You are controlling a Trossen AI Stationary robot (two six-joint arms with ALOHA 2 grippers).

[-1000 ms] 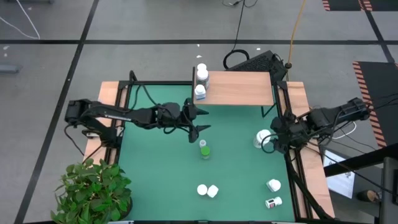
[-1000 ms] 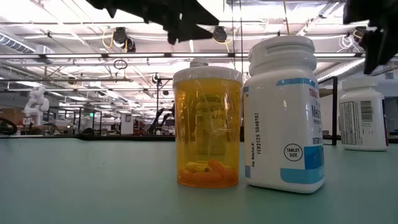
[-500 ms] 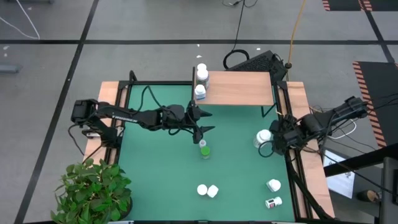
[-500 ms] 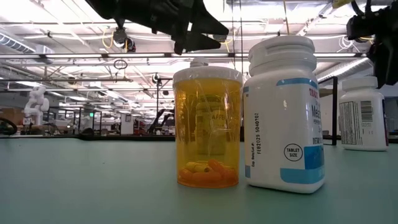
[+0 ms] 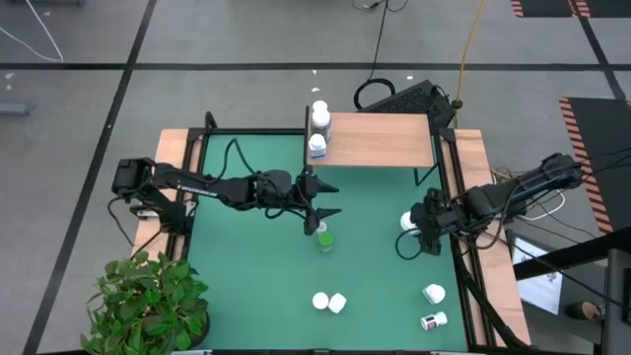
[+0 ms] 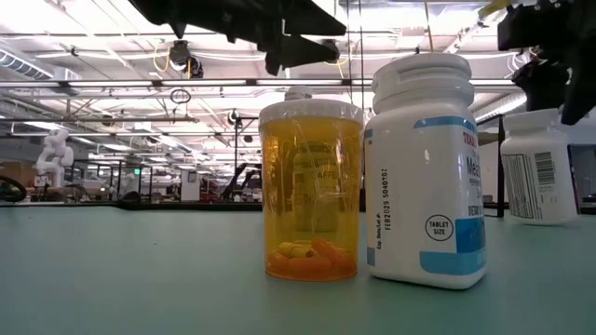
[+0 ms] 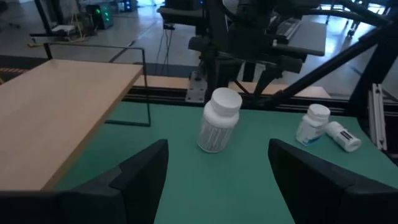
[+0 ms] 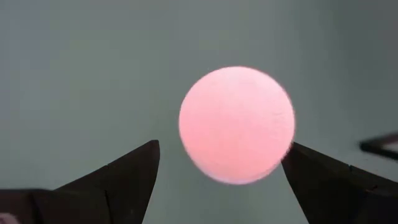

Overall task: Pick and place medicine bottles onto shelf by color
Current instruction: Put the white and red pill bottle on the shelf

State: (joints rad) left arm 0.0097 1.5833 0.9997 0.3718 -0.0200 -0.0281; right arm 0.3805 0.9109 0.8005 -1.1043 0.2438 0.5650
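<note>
Two grippers, both with fingers spread and empty. Left gripper [image 5: 317, 205] is held nearly level, well above the upright green bottle [image 5: 322, 238] at mid-table. Right gripper [image 5: 419, 233] points straight down over a white-capped bottle [image 5: 407, 221], its round cap [image 8: 237, 124] between the fingers. Smooth plastic cylinders; the flat wooden shelf [image 5: 385, 140] lies beyond, three bottles at its left end.

In the right wrist view, a blurred pinkish round cap [image 8: 237, 125] fills the middle; its bottle body is hidden beneath it. In the low view, a white barcode-labelled bottle [image 6: 538, 167] is near the picture's edge, with a dark arm above its cap. From above, the small white bottles on the wooden shelf [image 5: 380, 140] show labels too small to read.
</note>
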